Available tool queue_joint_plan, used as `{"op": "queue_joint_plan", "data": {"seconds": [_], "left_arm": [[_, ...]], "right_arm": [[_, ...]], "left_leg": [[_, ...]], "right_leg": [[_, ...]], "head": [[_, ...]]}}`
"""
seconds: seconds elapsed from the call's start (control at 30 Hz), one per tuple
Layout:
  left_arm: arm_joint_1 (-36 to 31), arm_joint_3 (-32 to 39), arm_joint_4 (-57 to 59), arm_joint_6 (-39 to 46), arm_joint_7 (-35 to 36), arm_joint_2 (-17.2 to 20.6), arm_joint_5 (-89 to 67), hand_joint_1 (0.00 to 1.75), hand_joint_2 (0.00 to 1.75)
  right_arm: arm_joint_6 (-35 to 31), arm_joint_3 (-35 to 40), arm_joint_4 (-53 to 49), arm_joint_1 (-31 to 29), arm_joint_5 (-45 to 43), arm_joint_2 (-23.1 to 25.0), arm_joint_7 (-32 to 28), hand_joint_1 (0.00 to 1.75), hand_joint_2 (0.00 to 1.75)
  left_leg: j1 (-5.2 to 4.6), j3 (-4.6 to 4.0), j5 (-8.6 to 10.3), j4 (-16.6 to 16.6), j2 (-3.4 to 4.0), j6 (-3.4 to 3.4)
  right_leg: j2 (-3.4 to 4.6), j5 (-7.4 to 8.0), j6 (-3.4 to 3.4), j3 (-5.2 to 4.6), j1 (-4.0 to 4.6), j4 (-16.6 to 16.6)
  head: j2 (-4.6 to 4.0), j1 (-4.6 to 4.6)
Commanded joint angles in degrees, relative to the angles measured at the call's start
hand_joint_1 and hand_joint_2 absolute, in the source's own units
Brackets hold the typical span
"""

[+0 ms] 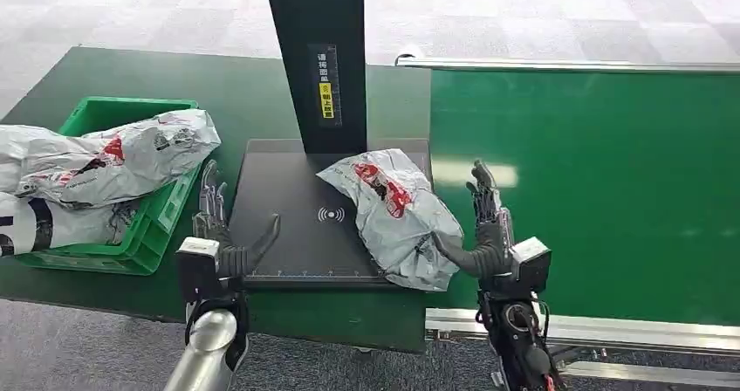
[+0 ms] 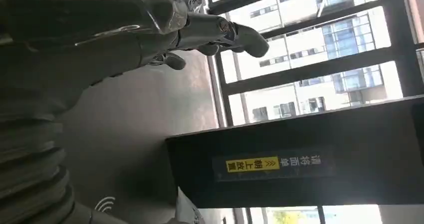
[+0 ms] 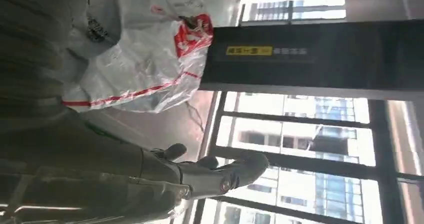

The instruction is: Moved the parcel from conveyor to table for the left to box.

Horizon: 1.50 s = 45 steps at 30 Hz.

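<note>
A: Where is the parcel (image 1: 394, 214) now?

B: On the dark scan pad (image 1: 288, 225) of the surface (image 1: 253, 94), at the foot of the black post (image 1: 318, 59). Its near right corner hangs over the pad's edge, toward the conveyor (image 1: 593, 181).

A: And the hands?

B: Both are released, fingers spread and holding nothing. The right hand (image 1: 489, 229) stands upright just beside the parcel's right edge, thumb reaching toward the bag. Whether the thumb touches the plastic, I cannot tell. The left hand (image 1: 222, 234) is across the pad from the parcel, by the pad's left edge and next to the green bin (image 1: 131, 225).

A: What could go wrong from here?

B: My guess is the bag itself. It is loose, crinkled plastic, so a one-sided grab by the left hand may only pinch a fold and let the contents sag or slip out. A sideways reach could also just push the parcel along the smooth pad, toward the overhanging corner and off.

A: Anything around the bin?

B: It is already heaped with grey bags (image 1: 113, 168), spilling over the rim. Another parcel dropped on top could slide off. The left arm also has to clear that heap, and the post stands close behind the parcel.
</note>
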Motion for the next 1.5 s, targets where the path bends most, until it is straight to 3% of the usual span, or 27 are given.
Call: {"op": "queue_joint_plan", "data": {"seconds": [0.03, 0.53, 0.63, 0.8, 0.87, 0.93, 1.07, 1.13, 1.37, 1.5], "left_arm": [[-1.4, -0.8, 3.2, 1.2, -0.5, 0.9, -1.4, 0.00, 1.75], [-1.2, -1.0, 2.4, -0.3, -0.1, 0.9, -1.0, 0.00, 1.75], [-1.5, -2.9, 2.9, -3.3, 1.5, 1.4, -1.4, 0.00, 1.75], [-9.3, -5.4, 12.9, -14.5, 4.2, 0.0, 0.1, 0.00, 1.75], [-13.7, -6.4, 16.3, -15.5, 4.8, -1.3, -0.6, 0.00, 1.75], [-18.3, -7.8, 19.5, -14.4, 6.3, -2.5, -2.1, 0.00, 1.75], [-19.1, -8.2, 19.9, -14.6, 6.7, -2.6, -2.1, 0.00, 1.75], [-22.1, -9.4, 22.4, -14.6, 8.4, -3.5, -2.5, 0.00, 1.75], [-31.0, -13.9, 34.3, -13.3, 11.6, -9.6, -5.9, 0.00, 1.75], [-33.9, -26.1, 35.7, -4.2, 20.4, -10.0, -5.4, 0.00, 1.75]], "right_arm": [[8.9, -1.5, -1.4, -0.2, -4.8, -0.6, 0.8, 0.00, 1.75], [9.3, -3.0, -2.0, -0.3, -4.4, 0.1, 1.1, 0.00, 1.75], [5.3, -4.7, -3.3, 0.0, -2.6, 0.7, 4.1, 0.00, 1.75], [-2.0, -6.4, -3.7, 0.3, -2.0, 1.0, 10.5, 0.00, 1.75], [-3.1, -7.2, -1.6, 0.3, -2.6, 1.2, 11.9, 0.00, 1.75], [-3.8, -7.4, 0.0, 0.7, -2.4, 1.0, 13.9, 0.00, 1.75], [-4.3, -7.6, -0.2, 1.1, -2.2, 1.0, 14.3, 0.00, 1.75], [-6.0, -7.8, -0.6, 1.9, -0.9, 0.2, 17.5, 0.00, 1.75], [-6.1, -7.5, -0.2, 4.1, -1.1, -0.6, 18.2, 0.00, 1.75], [-5.9, -7.2, -2.2, 5.3, -1.9, -0.5, 20.0, 0.00, 1.75]], "left_leg": [[-0.03, 0.06, 0.03, 0.0, -0.04, 0.04], [-0.04, 0.08, 0.04, -0.1, -0.06, 0.04], [-0.03, 0.05, 0.03, 0.0, -0.06, 0.03], [-0.04, 0.03, 0.04, 0.0, -0.14, 0.02], [-0.02, 0.01, 0.06, 0.0, -0.21, 0.03], [-0.01, -0.01, 0.09, 0.0, -0.31, 0.04], [0.00, 0.03, 0.05, 0.0, -0.18, 0.03], [0.00, 0.07, 0.05, 0.0, -0.21, 0.04], [0.03, -0.08, 0.05, 0.1, -0.38, 0.06], [-0.02, -0.08, 0.06, 0.0, -0.37, 0.08]], "right_leg": [[-0.07, 0.01, 0.01, 0.08, -0.02, 0.0], [-0.09, 0.01, 0.01, 0.09, -0.03, -0.1], [-0.10, 0.00, 0.01, 0.07, -0.02, 0.0], [-0.16, -0.02, 0.01, 0.05, -0.03, 0.0], [-0.23, -0.01, 0.01, 0.06, -0.01, 0.0], [-0.33, 0.00, 0.01, 0.08, 0.00, 0.0], [-0.19, 0.01, 0.00, 0.08, 0.01, 0.0], [-0.24, 0.00, 0.01, 0.15, 0.00, -0.1], [-0.38, -0.02, 0.03, 0.04, 0.03, -0.1], [-0.39, -0.01, 0.04, 0.07, -0.02, -0.1]], "head": [[0.00, -0.02], [0.00, 0.00], [0.00, 0.00], [0.00, 0.00], [0.00, 0.00], [0.00, 0.00], [0.00, -0.02], [0.00, 0.00], [0.00, -0.02], [0.00, 0.00]]}}
